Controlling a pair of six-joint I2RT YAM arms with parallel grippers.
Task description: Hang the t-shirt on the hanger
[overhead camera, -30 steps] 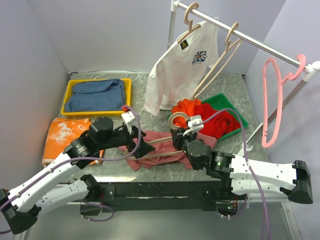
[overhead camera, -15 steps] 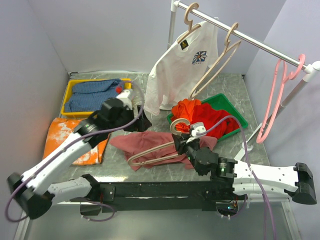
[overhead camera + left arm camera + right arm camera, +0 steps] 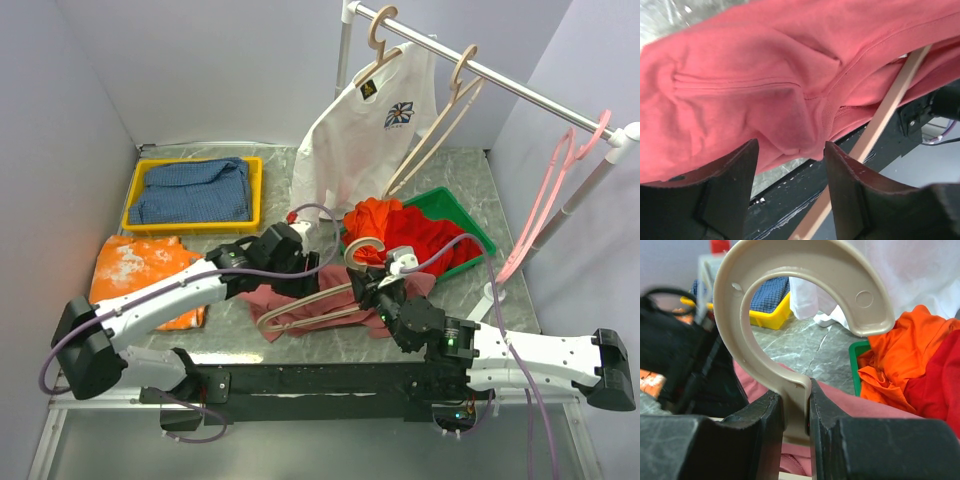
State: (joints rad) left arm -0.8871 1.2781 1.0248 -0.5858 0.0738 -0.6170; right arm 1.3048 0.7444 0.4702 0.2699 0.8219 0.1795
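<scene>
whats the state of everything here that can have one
t-shirt, crumpled on the table, draped over part of the hanger
hanger, held by its hook neck, not on the rail
right claw, shut on hanger
left claw, open over the t-shirt
white t-shirt, hung on the rail
pink hanger, hanging empty
yellow tray, holding blue cloth
green tray, holding red-orange garments

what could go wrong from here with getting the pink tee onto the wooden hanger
1. The open left gripper hovers over bunched folds of the dusty-rose t-shirt; closing may pinch several layers at once.
2. The right gripper clamps the beige wooden hanger only at its thin neck, so it might swivel.
3. It sits close to the red-orange garments and could snag them.
</scene>
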